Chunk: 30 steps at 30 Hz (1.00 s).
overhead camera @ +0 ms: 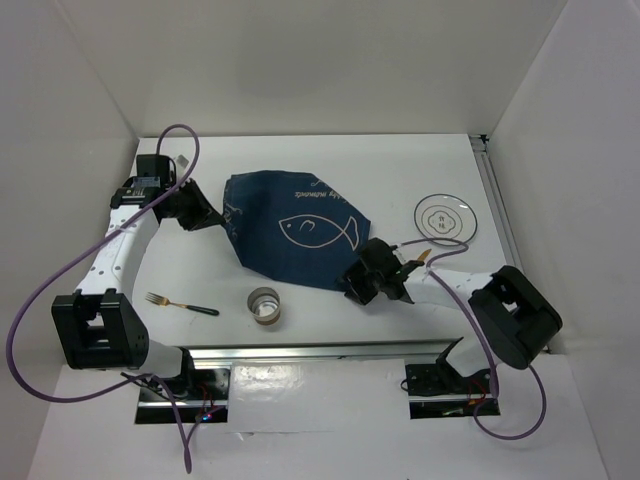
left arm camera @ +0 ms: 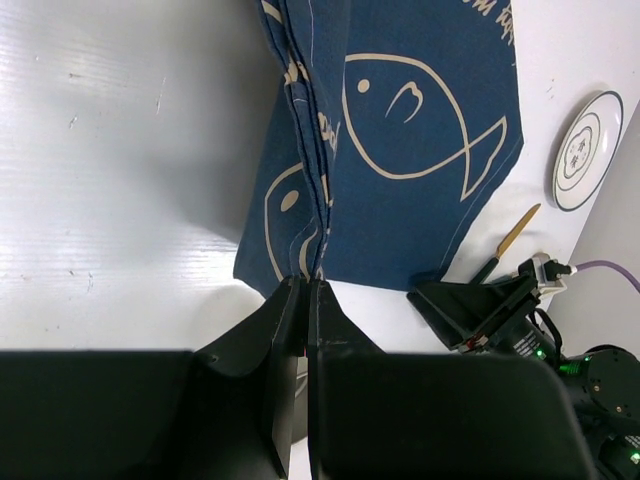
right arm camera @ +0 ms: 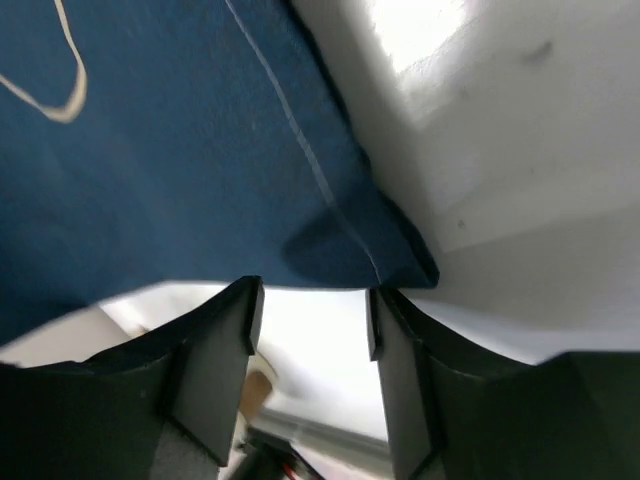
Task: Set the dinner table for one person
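Pale lettering along the blue mat [overhead camera: 290, 235] edge — too small to read.

A soft, matt blue cloth mat [left arm camera: 400, 180] is shown ahead of the smooth black plastic fingers [left arm camera: 255, 345] of the left gripper [left arm camera: 306, 285], on a matt white tabletop [left arm camera: 120, 150].

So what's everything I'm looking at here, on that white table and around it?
dinner table: one, plain white, under everything.
cloth mat: one, dark blue with a pale fish outline, mid-table.
plate: one, white with dark rings, right of the mat.
fork: one, gold with a dark handle, near left.
cup: one, grey-brown, right of the fork.
second utensil: one, gold tip, by the right arm; type unclear.
cables: two, purple, one looping off each arm.
left tool: one, black, shut on the mat's edge.
right tool: one, black, open, at the mat's near right corner.
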{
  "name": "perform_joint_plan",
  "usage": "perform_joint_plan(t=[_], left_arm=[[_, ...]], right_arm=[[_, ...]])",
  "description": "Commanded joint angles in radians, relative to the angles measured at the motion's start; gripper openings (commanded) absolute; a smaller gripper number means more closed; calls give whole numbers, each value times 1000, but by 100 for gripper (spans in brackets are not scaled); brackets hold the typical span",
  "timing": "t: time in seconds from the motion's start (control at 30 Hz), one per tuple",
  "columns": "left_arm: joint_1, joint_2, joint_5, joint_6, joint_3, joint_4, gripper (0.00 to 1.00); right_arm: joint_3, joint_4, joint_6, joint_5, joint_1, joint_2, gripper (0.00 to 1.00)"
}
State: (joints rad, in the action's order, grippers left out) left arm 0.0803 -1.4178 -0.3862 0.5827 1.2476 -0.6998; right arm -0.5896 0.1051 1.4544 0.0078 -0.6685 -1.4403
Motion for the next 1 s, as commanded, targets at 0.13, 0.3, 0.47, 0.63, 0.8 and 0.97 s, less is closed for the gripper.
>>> perform_joint_plan(t=[0.13, 0.3, 0.47, 0.63, 0.8, 0.97], left_arm=[[15, -6, -17, -9, 3, 40, 0], [33, 5, -43, -9, 3, 40, 0], [52, 5, -52, -20, 52, 31, 0], [62, 5, -104, -20, 142, -6, 0], [72, 55, -147, -8, 136, -3, 0], [72, 76, -177, 2, 41, 19, 0]], right_arm=[[-82, 85, 119, 273, -29, -80, 17], [-139, 142, 43, 366, -29, -46, 0], [-249, 205, -95, 465, -29, 52, 0], [-347, 226, -262, 520, -29, 172, 0], [-360, 248, -333, 491, -29, 241, 0], [-271, 300, -308, 425, -29, 250, 0]])
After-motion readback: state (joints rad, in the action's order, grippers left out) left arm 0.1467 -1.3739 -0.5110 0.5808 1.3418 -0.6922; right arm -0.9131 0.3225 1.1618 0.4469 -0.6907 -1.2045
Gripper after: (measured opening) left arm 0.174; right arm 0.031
